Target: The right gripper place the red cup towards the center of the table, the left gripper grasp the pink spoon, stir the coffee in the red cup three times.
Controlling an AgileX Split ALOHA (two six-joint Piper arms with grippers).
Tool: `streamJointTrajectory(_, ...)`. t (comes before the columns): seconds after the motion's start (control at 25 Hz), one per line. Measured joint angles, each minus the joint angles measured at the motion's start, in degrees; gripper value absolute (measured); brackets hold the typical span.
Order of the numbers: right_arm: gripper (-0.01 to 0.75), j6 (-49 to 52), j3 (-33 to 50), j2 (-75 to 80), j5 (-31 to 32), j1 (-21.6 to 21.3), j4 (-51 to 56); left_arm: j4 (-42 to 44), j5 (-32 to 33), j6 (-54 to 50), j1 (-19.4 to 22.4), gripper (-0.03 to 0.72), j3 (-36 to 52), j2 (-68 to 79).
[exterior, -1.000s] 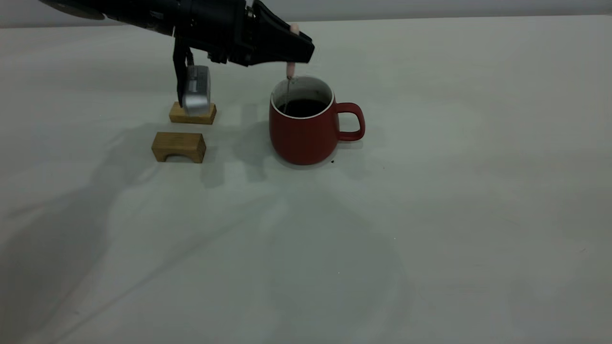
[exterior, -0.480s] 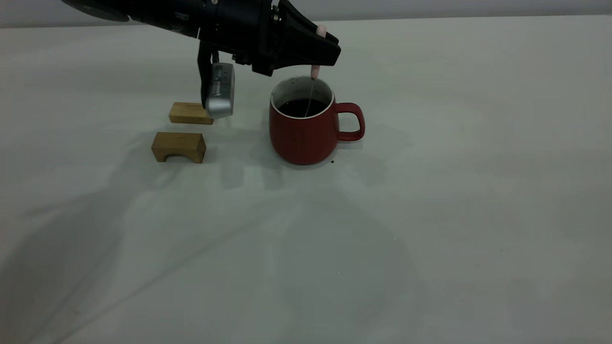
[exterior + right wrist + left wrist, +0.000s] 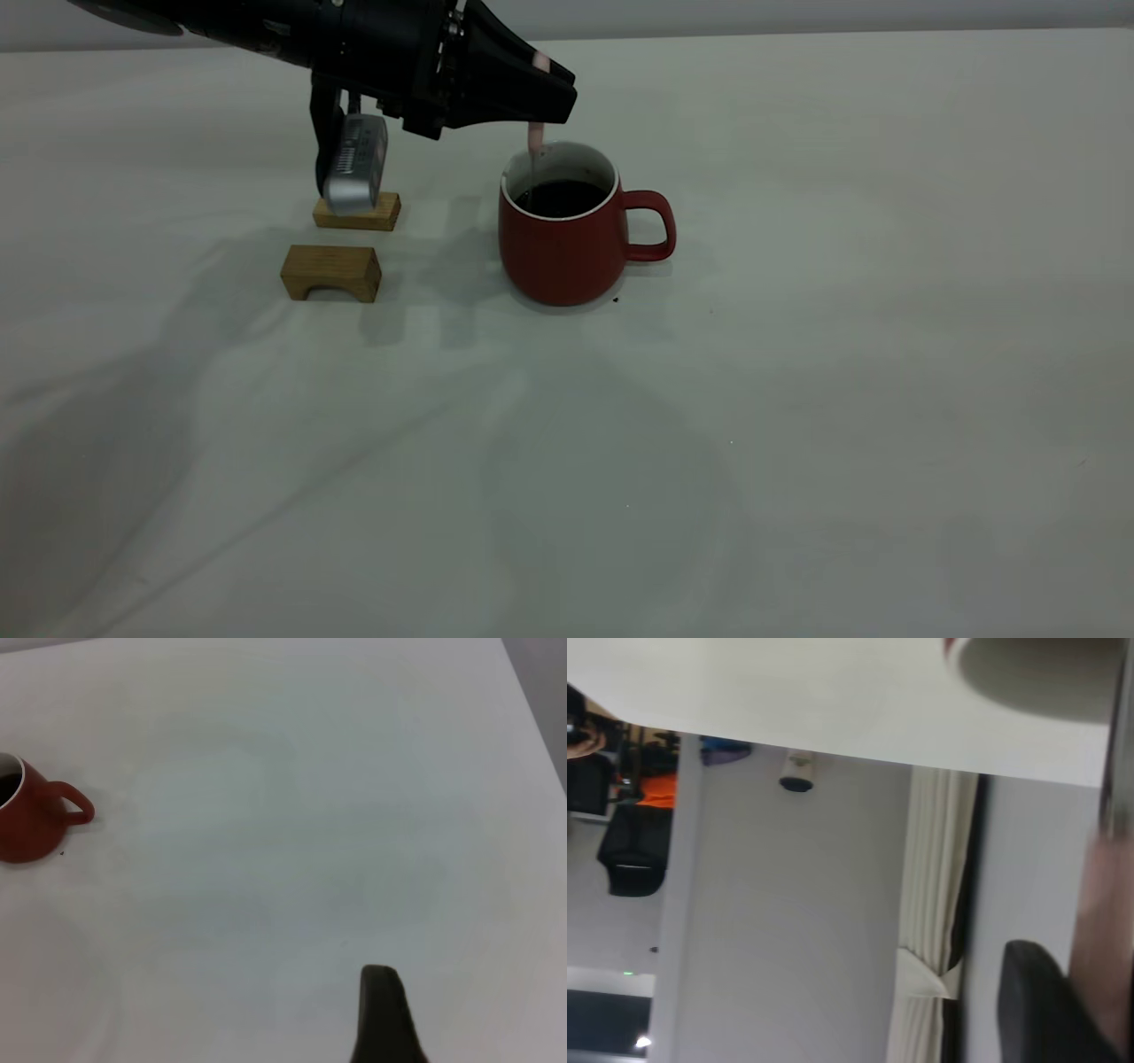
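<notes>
Since half a second ago my left gripper (image 3: pixel 540 97) has swung back from above the cup's handle side to above the rim on the side away from the handle, carrying the pink spoon (image 3: pixel 535 135) with it; the cup has not shifted.

Red cup (image 3: pixel 567 239) stands upright near the table's middle, handle pointing toward the right arm's side. Coffee (image 3: pixel 560 197) sits well below the white rim. Spoon hangs nearly vertical from my left jaws, which are opening around the pink handle, only its tip showing above them. The grey stem runs down just inside the rim (bowl end is not discernible against the dark liquid).

My judgement: stirring is over, letting go of the spoon. To do it well, open the jaws gently so the stem does not knock the cup, and keep the hand steady so nothing slops.

Two wooden blocks (image 3: pixel 331 272) lie on the table (image 3: pixel 797 399) to the cup's left, one partly behind my wrist camera housing (image 3: pixel 354 164). Clear of the stir path.

Right gripper (image 3: pixel 383 1014) is parked well away from the cup; only one dark finger shows, so I cannot tell its opening.
</notes>
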Motion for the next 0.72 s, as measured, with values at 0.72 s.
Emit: streamJointTrajectory(0.72, 0.549, 0.00, 0.00, 0.00, 0.00, 0.00, 0.00, 22.55, 4.01, 36.19, -0.06, 0.536, 0.00, -20.46)
